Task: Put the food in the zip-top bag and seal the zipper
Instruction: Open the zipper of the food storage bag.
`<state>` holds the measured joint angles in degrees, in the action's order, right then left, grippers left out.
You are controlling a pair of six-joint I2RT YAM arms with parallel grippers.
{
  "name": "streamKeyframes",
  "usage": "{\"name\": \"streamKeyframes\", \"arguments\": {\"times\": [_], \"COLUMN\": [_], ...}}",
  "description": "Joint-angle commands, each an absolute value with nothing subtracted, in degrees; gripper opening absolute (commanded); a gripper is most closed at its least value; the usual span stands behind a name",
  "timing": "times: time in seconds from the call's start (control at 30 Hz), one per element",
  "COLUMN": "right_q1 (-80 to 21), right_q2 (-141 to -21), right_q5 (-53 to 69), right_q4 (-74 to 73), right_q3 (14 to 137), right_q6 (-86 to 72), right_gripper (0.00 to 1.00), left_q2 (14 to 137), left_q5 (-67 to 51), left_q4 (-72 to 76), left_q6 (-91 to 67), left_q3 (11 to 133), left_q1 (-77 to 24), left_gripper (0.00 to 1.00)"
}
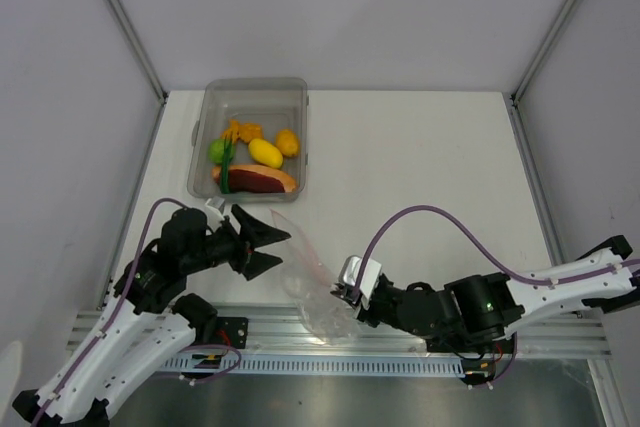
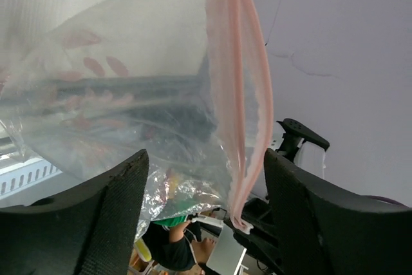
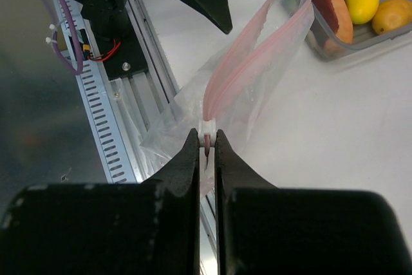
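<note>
The zip-top bag (image 1: 312, 282) hangs in the air above the table's near edge, its pink zipper (image 3: 248, 62) gaping open. My right gripper (image 1: 350, 294) is shut on the zipper's near end, at a small white slider (image 3: 206, 127). My left gripper (image 1: 262, 243) is open, with its jaws either side of the bag's far mouth end (image 2: 241, 94) and not closed on it. The food lies in the grey bin (image 1: 254, 93): lemon (image 1: 265, 153), orange fruit (image 1: 288, 142), lime (image 1: 216, 150), green stalk (image 1: 227, 171), orange cluster (image 1: 241, 131) and dark-red slice (image 1: 258, 179). The bag looks empty.
The bin stands at the back left of the white table (image 1: 420, 167). A slotted metal rail (image 1: 330, 359) runs along the near edge under the bag. Grey walls close in both sides. A purple cable (image 1: 430, 215) arcs over the right arm.
</note>
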<state>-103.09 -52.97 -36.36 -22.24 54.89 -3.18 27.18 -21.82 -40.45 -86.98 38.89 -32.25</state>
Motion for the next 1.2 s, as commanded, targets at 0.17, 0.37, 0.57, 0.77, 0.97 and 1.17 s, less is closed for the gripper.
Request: {"name": "streamKeyframes", "arguments": {"times": [0.17, 0.37, 0.57, 0.77, 0.97, 1.17], "right_q1": [-107.66, -108.9, -106.89, -98.46, -88.52, -85.96], "right_q2": [-54.67, -56.77, -56.96, -51.86, -49.12, -55.36], "right_q5": [-43.85, -45.88, -46.42, -39.57, -23.86, -11.87], "right_q4": [-22.32, -23.64, -27.68, -32.17, -33.39, -34.71], "right_q3": [58.53, 60.2, 63.01, 62.14, 64.15, 73.64], "right_q6": [-3.43, -4.57, -10.8, -20.12, -23.9, -24.52], "right_gripper": [0.0, 0.0, 0.32, 0.69, 0.83, 0.87], "left_q2": [30.94, 29.89, 29.88, 32.95, 36.73, 38.14], "left_q5": [-26.01, -25.75, -25.32, -18.3, -9.5, -6.42], "left_q4": [-32.0, -29.1, -29.44, -38.57, -46.58, -46.76], "left_q6": [-86.4, -85.96, -80.79, -69.29, -62.85, -61.79], "left_q3": [34.99, 32.61, 34.01, 43.05, 50.53, 51.68], "left_q1": [-32.87, -33.22, -33.22, -34.62, -37.26, -40.16], "left_gripper": [0.68, 0.33, 0.01, 0.01, 0.01, 0.01]}}
